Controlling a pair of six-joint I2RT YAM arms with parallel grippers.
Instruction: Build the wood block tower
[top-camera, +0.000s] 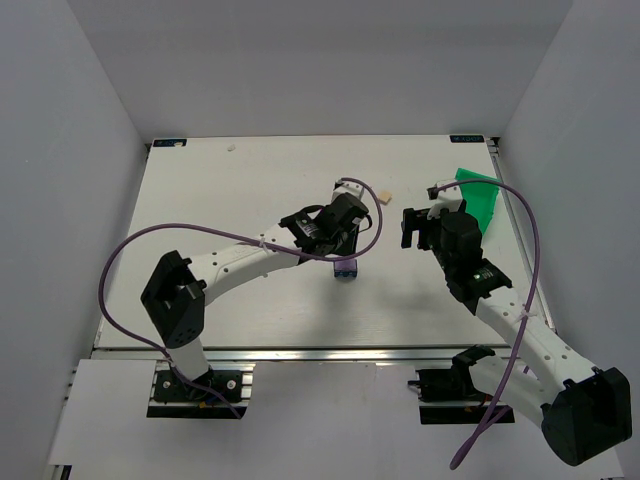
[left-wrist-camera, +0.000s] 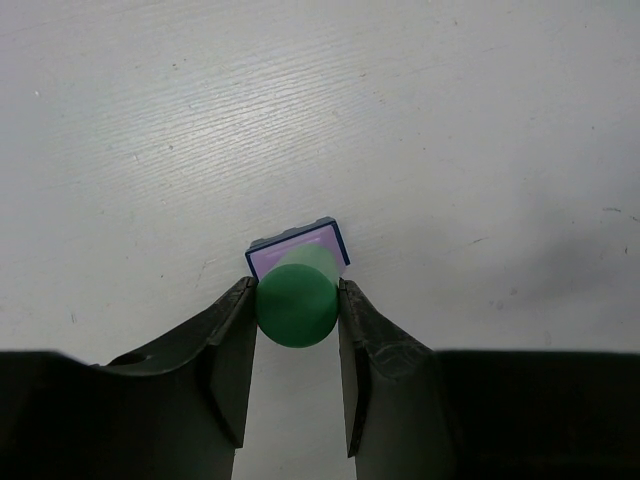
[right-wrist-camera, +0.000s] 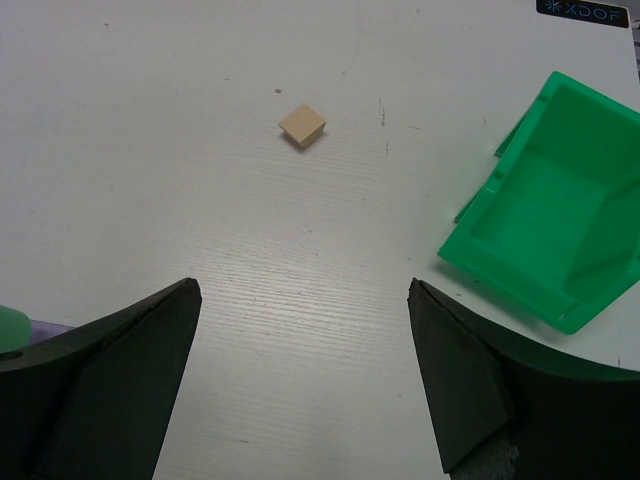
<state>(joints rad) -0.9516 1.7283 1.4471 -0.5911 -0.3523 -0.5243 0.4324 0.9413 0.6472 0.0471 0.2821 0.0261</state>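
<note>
Writing: we read "XDOF" on a corner sticker (right-wrist-camera: 583, 8).
Left gripper (left-wrist-camera: 297, 312): pinching green block (left-wrist-camera: 295, 298) over purple-on-blue stack (left-wrist-camera: 300, 248).
Right gripper (right-wrist-camera: 302, 300): jaws spread wide, empty.
Room: cream block (right-wrist-camera: 302, 126) alone; bin (right-wrist-camera: 545, 220) at table (right-wrist-camera: 200, 210) right edge.

Top view high over the tabletop (top-camera: 230, 190), wrist views close and facing down, cream block (right-wrist-camera: 302, 126) shared by top and right wrist

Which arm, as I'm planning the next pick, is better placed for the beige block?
Probably right: the right gripper is open, empty, facing the beige block; the left gripper is shut on the green cylinder.
</note>
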